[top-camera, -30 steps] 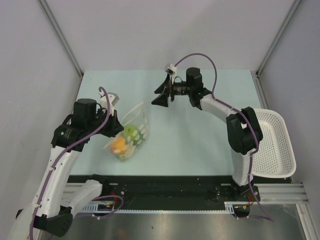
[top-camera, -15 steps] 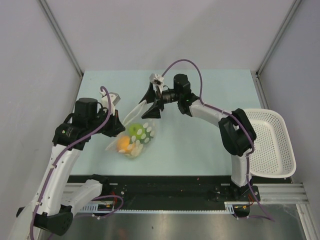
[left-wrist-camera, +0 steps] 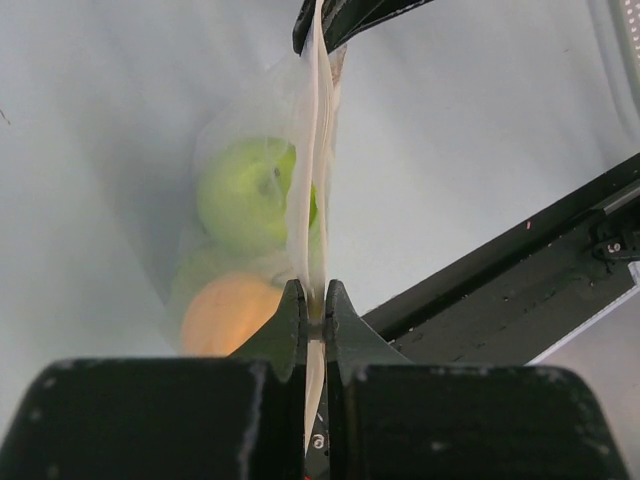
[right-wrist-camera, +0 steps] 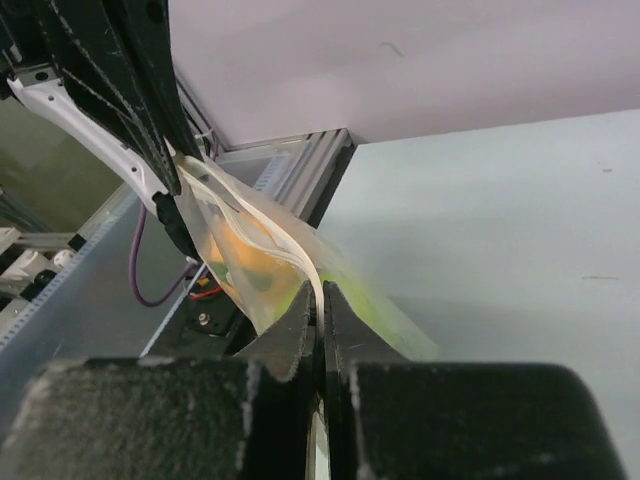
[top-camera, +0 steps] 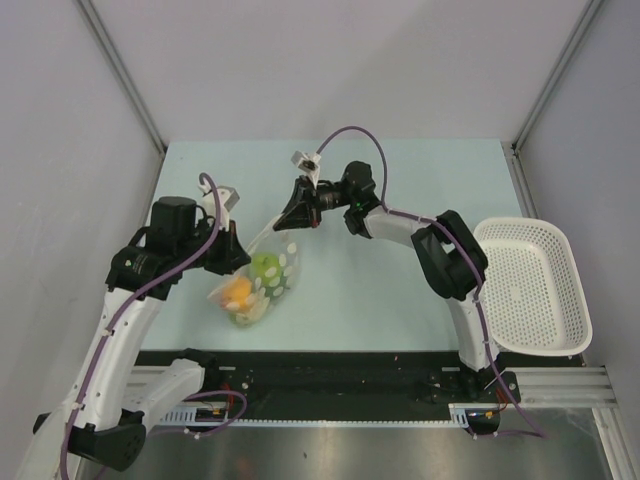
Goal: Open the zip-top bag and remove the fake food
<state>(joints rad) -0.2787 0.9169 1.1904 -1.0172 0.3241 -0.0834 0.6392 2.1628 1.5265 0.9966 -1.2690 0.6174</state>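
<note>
The clear zip-top bag [top-camera: 262, 278] hangs tilted just above the table, stretched between both grippers. My left gripper [top-camera: 240, 250] is shut on the near-left end of its top strip [left-wrist-camera: 318, 150]. My right gripper [top-camera: 284, 222] is shut on the strip's far end, seen pinched in the right wrist view [right-wrist-camera: 320, 300]. The fake food lies inside the bag: a light green fruit [left-wrist-camera: 245, 195], an orange fruit [left-wrist-camera: 225, 315] and another pale green one below. The bag's mouth looks closed along the strip. In the left wrist view the left gripper [left-wrist-camera: 313, 300] holds the strip edge-on.
A white mesh basket [top-camera: 530, 290] stands at the table's right edge, beside the right arm's base. The pale green table [top-camera: 400, 290] is bounded by grey walls at the back and sides. A black rail runs along the near edge.
The right gripper swung left from mid-table to the bag's far top corner and closed on it. The bag drew taut between both grippers. The left gripper kept its hold.
</note>
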